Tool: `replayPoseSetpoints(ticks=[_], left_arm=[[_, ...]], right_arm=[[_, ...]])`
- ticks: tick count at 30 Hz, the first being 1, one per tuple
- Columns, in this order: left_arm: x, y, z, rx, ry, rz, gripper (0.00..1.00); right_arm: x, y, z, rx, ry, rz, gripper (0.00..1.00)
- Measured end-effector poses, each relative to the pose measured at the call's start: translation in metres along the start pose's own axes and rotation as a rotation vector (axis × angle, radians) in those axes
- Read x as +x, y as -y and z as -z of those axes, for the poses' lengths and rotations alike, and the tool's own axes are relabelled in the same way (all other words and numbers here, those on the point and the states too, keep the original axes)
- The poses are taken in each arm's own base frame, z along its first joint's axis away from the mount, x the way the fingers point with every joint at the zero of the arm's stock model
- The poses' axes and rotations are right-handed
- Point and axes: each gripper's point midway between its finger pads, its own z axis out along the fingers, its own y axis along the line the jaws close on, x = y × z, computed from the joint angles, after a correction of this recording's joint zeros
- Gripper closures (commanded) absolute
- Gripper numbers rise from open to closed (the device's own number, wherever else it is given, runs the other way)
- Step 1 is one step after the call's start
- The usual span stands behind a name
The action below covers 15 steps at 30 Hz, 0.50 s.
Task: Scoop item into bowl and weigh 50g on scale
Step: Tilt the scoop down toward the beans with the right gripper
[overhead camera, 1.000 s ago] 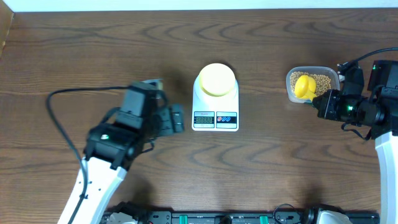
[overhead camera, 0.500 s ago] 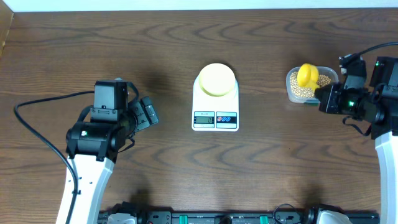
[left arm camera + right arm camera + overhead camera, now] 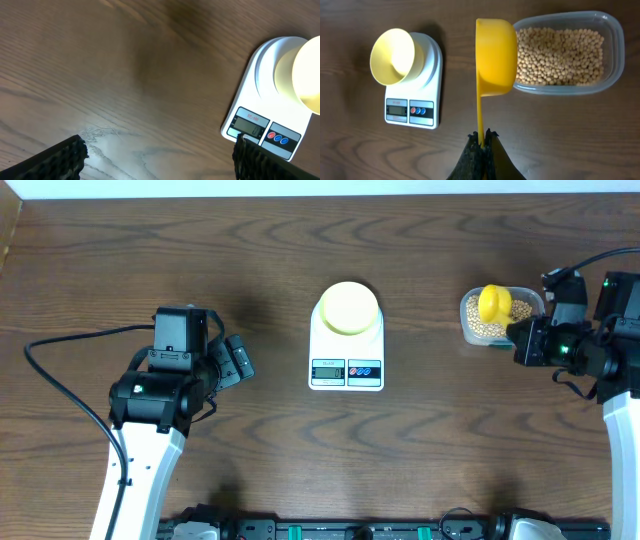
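Beyond the right gripper (image 3: 482, 139), pinching the scoop (image 3: 495, 55) handle, lie the beans (image 3: 560, 55); left gripper (image 3: 236, 363) gapes.

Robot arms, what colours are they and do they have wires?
Both the left arm and the right arm are white lower down and chunky black near the wrist, each with a small green light. A thin black cable loops off each one. The jaws are black and ribbed.

scale (image 3: 346, 352): display digits too small to read from overhead
bowl (image 3: 306, 70): cut off by the right edge, washed out
scoop (image 3: 495, 55): contents not visible
container (image 3: 570, 55): left end hidden behind scoop
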Motion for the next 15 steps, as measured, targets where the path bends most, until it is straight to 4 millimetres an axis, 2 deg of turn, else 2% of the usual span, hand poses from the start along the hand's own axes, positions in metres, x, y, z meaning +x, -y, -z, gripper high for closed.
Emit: replayPoseSetpoints(ticks=[5, 15], left_arm=[[0.0, 0.0, 0.0, 0.0, 0.0, 0.0, 0.04], [0.0, 0.0, 0.0, 0.0, 0.0, 0.0, 0.05]], right_arm=[[-0.004, 0.001, 0.0, 0.004, 0.015, 0.007, 0.99], [-0.035, 0.016, 0.003, 0.095, 0.134, 0.068, 0.99]])
